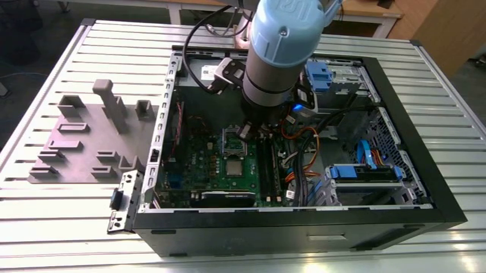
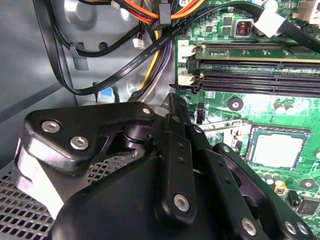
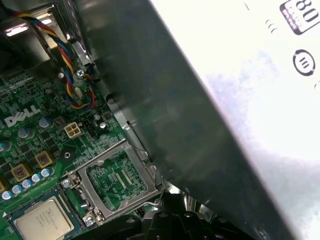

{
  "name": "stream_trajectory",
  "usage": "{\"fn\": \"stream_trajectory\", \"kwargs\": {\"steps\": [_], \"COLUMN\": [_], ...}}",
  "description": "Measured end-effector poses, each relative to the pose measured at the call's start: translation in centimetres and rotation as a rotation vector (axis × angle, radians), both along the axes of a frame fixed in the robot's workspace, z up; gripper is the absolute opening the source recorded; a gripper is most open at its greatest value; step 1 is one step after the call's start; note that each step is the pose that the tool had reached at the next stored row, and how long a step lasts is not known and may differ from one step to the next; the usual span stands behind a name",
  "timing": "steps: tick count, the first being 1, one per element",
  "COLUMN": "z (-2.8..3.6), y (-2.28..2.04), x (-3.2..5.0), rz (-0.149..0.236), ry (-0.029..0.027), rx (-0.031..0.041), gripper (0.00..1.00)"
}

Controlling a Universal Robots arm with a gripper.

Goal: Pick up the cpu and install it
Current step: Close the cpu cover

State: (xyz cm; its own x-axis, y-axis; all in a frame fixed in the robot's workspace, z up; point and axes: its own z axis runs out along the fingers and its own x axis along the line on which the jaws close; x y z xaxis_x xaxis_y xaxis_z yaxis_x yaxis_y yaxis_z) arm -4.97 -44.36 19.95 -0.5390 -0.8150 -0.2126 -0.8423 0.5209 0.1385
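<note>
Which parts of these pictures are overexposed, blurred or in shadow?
In the first wrist view, a metal box is washed out to near white by glare and soft, while the cpu is sharp. In the second wrist view, the gripper's black body is dark. In the exterior view, the inside of the computer case is partly in shadow.

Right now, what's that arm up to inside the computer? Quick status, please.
Gripper low inside the case, over the open socket frame. CPU lies flat on the motherboard beside that frame, not held. Memory sticks close alongside.

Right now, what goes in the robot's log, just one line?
gripper: above motherboard, inside computer case | cpu: in socket | socket frame: open
</note>
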Motion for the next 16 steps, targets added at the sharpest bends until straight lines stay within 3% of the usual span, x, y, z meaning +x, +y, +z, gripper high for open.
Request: {"fn": "stream_trajectory", "kwargs": {"steps": [16], "z": [0.57], "y": [0.01], "x": [-0.39], "rz": [0.0], "ry": [-0.0001], "rx": [-0.0024], "gripper": [0.11]}}
